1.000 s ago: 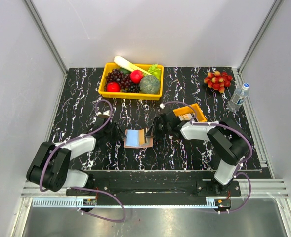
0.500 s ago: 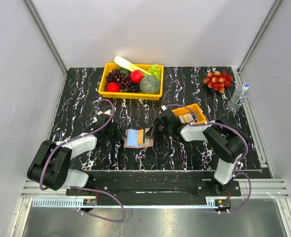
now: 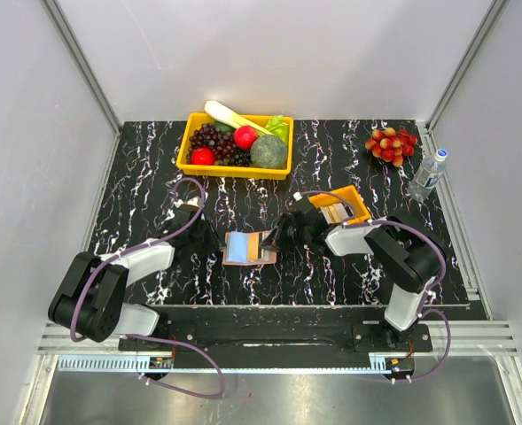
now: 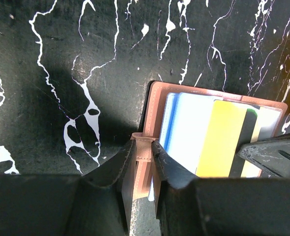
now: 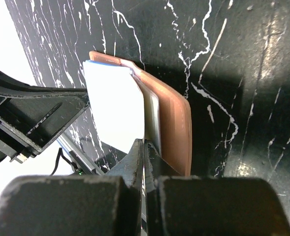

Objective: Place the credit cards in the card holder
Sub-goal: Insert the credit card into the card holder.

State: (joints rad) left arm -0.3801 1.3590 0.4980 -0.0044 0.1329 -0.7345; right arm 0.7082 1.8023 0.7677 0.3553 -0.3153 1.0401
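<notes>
The tan-pink card holder [image 3: 259, 250] lies open between my two grippers on the black marble table. My left gripper [image 3: 214, 243] is closing on its snap tab [image 4: 144, 147] at the holder's left edge [image 4: 154, 105]. A white-blue card [image 4: 189, 128] and a yellow card [image 4: 226, 140] lie in the holder. My right gripper [image 3: 278, 239] is shut on the thin edge of a card [image 5: 116, 110] that stands in the holder [image 5: 177, 128]; its fingertips [image 5: 144, 143] pinch the card edge. More cards sit in the orange tray [image 3: 353, 194].
A yellow bin [image 3: 189, 143] of fruit and vegetables stands at the back centre. A red fruit cluster [image 3: 391, 143] and a water bottle [image 3: 427, 173] are at the back right. The left gripper's body [image 5: 31, 113] shows close to the holder in the right wrist view.
The right gripper has turned slightly with the card. The holder has nudged a little. The left gripper stays on the tab.
</notes>
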